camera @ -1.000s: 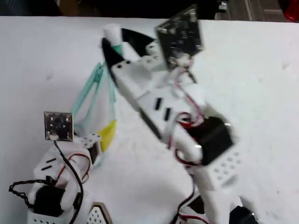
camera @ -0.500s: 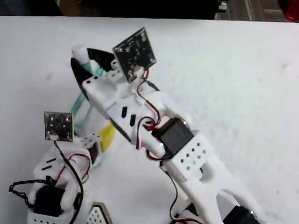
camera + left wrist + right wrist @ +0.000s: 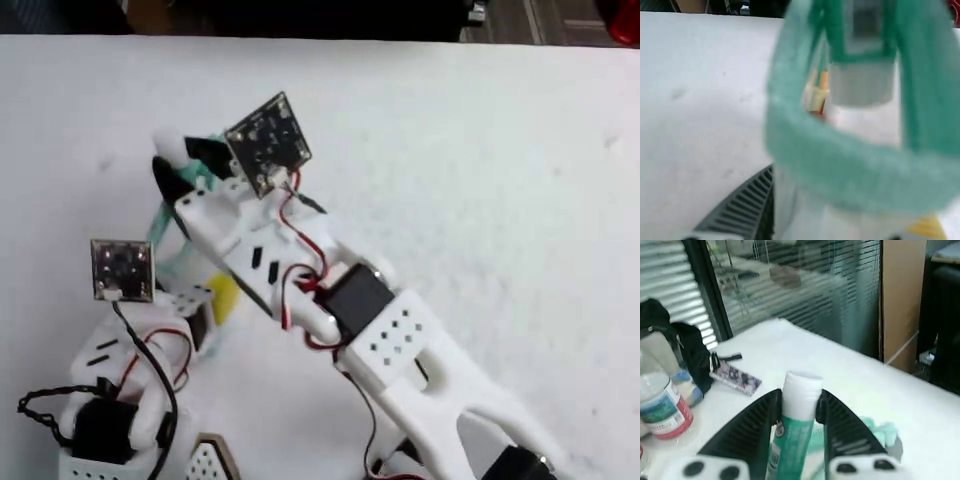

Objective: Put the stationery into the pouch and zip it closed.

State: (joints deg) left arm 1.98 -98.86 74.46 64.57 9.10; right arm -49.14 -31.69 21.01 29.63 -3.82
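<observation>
R gripper (image 3: 800,396): black jaws pinched on a tube, one each side, just under the cap.
Tube (image 3: 792,440): green body, white cap, upright in the jaws; looks like a glue stick.
Tube vs pouch: from the high view the cap end sits at the far end of the pouch, over its teal edge; can't tell if it's touching.
Pouch (image 3: 840,172): clear w/ teal trim, raised off the table btw the two arms; mouth faces the L wrist cam, rim bowed into a loop.
Inside pouch: orange/yellow bits (image 3: 817,92) past the rim, too blurred to name.
L gripper (image 3: 208,298): at the near end of the pouch, next to a yellow bit (image 3: 222,295); grip state: can't tell.
Table (image 3: 480,150): white.
Background, R wrist view: water bottle (image 3: 660,410), black bag (image 3: 685,352), window blinds.
</observation>
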